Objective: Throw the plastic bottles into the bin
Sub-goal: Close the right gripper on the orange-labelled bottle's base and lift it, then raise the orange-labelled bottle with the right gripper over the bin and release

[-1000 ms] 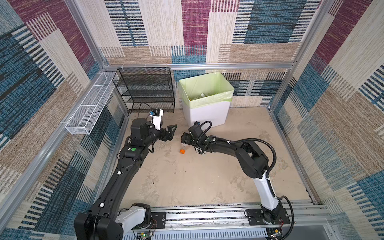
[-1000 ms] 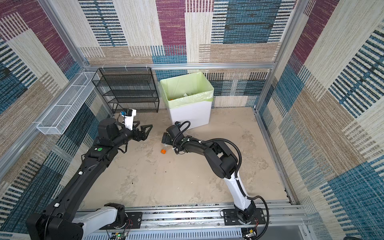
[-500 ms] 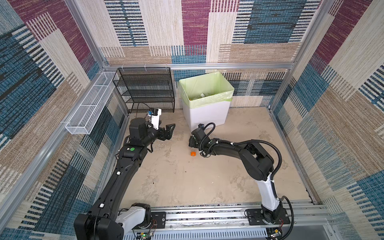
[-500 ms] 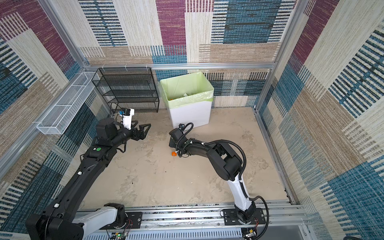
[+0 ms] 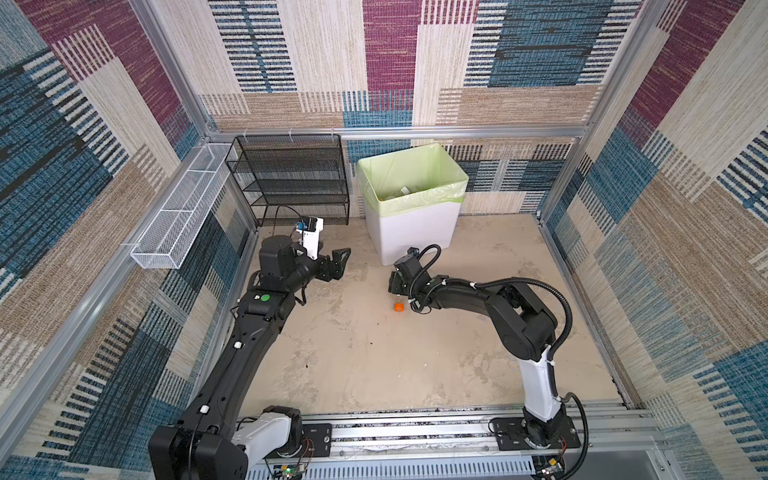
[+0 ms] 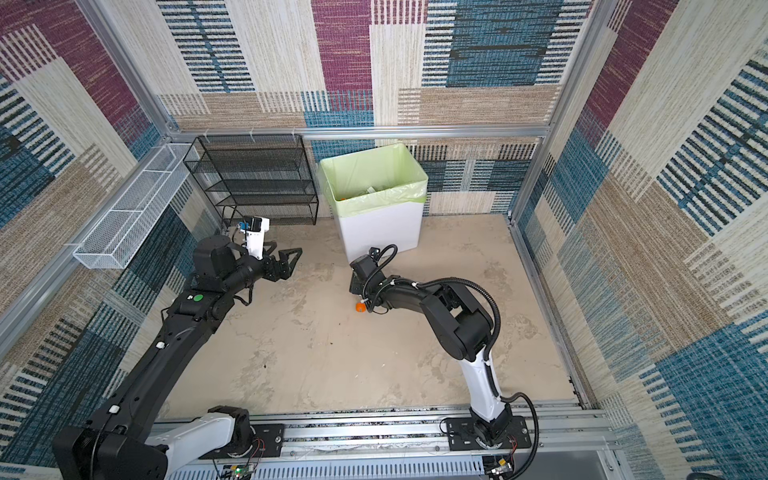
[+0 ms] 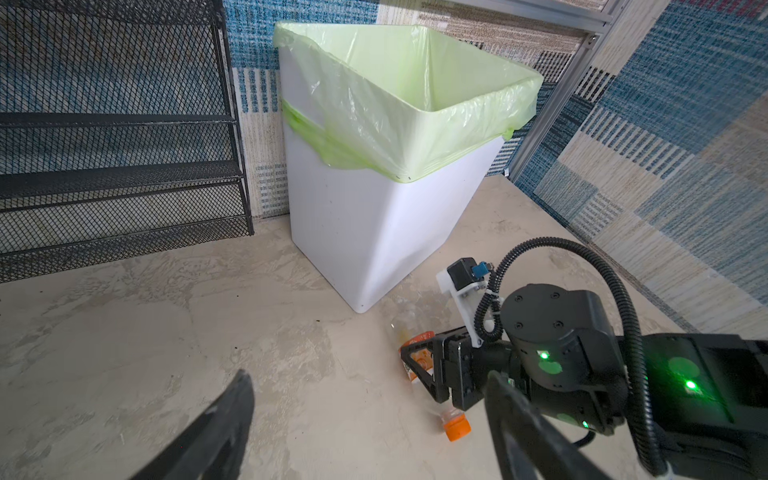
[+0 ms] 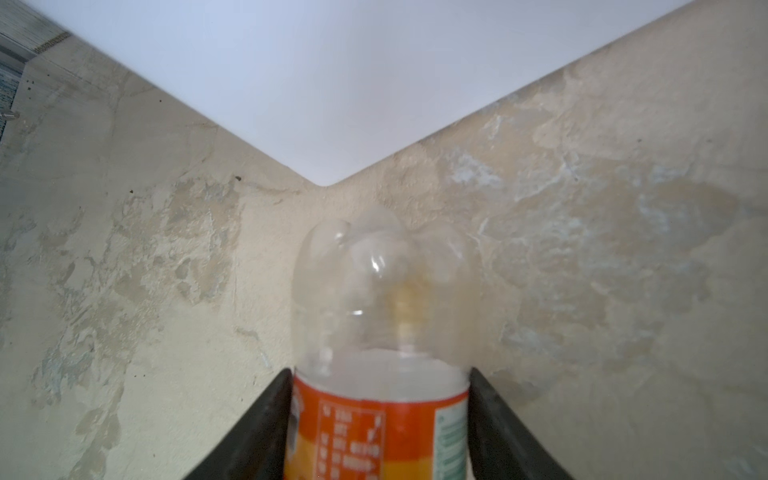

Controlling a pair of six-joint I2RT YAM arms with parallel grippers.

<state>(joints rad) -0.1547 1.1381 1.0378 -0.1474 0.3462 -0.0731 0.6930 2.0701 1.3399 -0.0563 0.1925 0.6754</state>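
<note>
A clear plastic bottle (image 8: 382, 316) with an orange label lies on the beige floor just in front of the bin's near corner. Its orange cap (image 5: 398, 307) (image 6: 360, 307) (image 7: 456, 428) points away from the bin. My right gripper (image 8: 380, 374) (image 5: 395, 286) (image 6: 355, 284) (image 7: 424, 365) is shut on the bottle's labelled middle, both jaws pressed to its sides. The bin (image 5: 411, 232) (image 6: 378, 232) (image 7: 365, 232) (image 8: 332, 83) is white with a pale green bag, and some bottles show inside it. My left gripper (image 5: 332, 262) (image 6: 286, 257) (image 7: 370, 382) is open and empty, above the floor left of the bin.
A black wire-mesh rack (image 5: 291, 183) (image 7: 116, 166) stands against the back wall left of the bin. A white wire basket (image 5: 178, 216) hangs on the left wall. Patterned walls and metal posts close in the floor on three sides.
My right gripper has closed on the orange-labelled bottle and drawn it to the right, nearer the bin's corner. My left arm has shifted slightly left, its jaws unchanged.
</note>
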